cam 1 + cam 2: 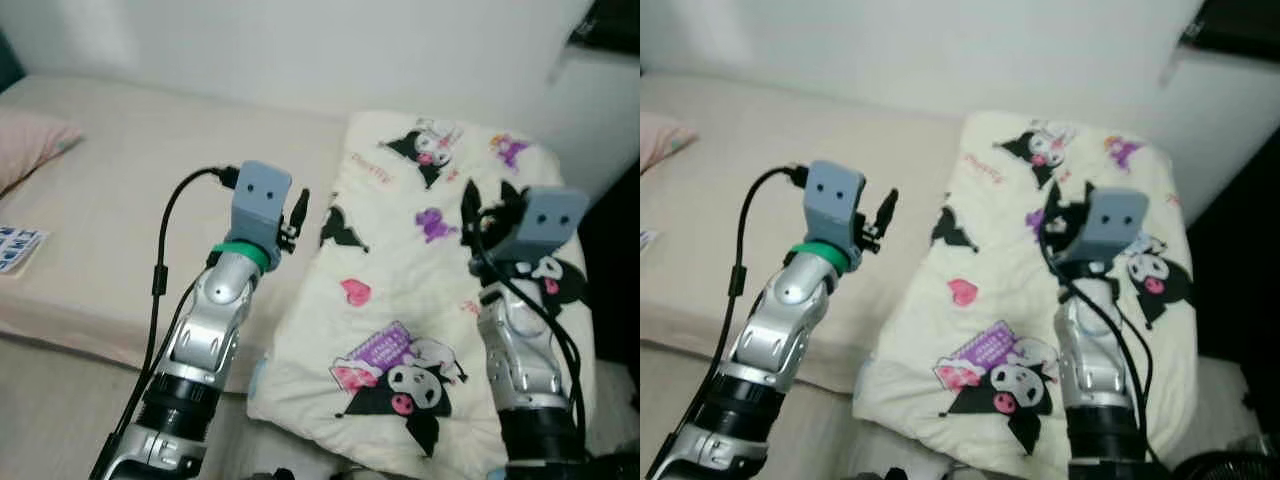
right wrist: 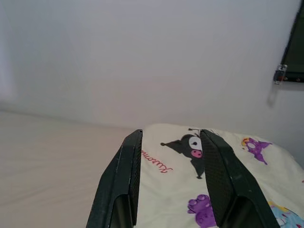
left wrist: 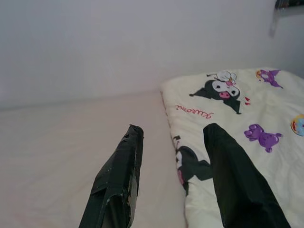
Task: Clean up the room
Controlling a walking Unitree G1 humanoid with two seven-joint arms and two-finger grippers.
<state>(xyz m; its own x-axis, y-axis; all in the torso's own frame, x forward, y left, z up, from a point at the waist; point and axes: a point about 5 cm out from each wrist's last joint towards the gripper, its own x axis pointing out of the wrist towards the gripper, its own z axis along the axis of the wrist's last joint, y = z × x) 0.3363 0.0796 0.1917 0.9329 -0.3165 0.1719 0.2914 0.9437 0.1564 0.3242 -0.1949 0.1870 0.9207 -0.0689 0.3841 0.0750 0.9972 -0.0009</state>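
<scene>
While both arms are up over the bed (image 1: 120, 200), the folded blanket (image 1: 420, 300) (long way running toward the wall) lies under the right end effector (image 2: 168, 156), the left end effector (image 3: 173, 161) beside its edge, both with fingers apart.

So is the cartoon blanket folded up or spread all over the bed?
Folded. The blanket covers just the bed's right side, its thick edge ending midway.
</scene>
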